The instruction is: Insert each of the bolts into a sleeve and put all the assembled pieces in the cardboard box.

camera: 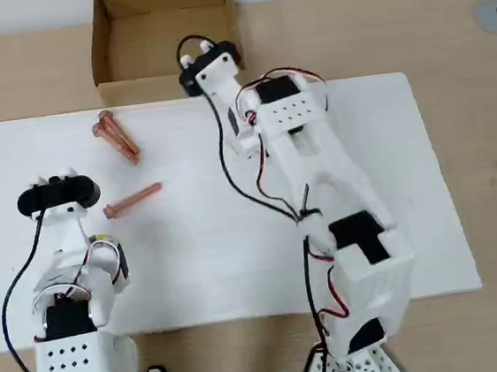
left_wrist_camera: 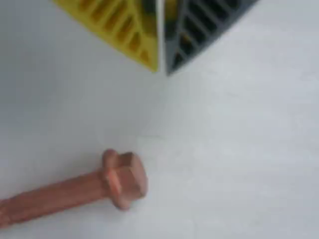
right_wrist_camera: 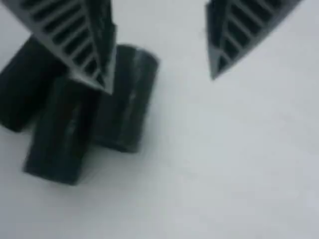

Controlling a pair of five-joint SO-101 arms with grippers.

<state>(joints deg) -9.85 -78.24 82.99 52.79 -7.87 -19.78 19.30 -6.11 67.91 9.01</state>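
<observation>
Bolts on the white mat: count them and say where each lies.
3. Two bolts lie side by side near the cardboard box; a third bolt lies alone, closer to the left arm. The arms may hide more.

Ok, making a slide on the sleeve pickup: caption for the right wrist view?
Right gripper, open, just above three black sleeves lying together on the white sheet.
</observation>
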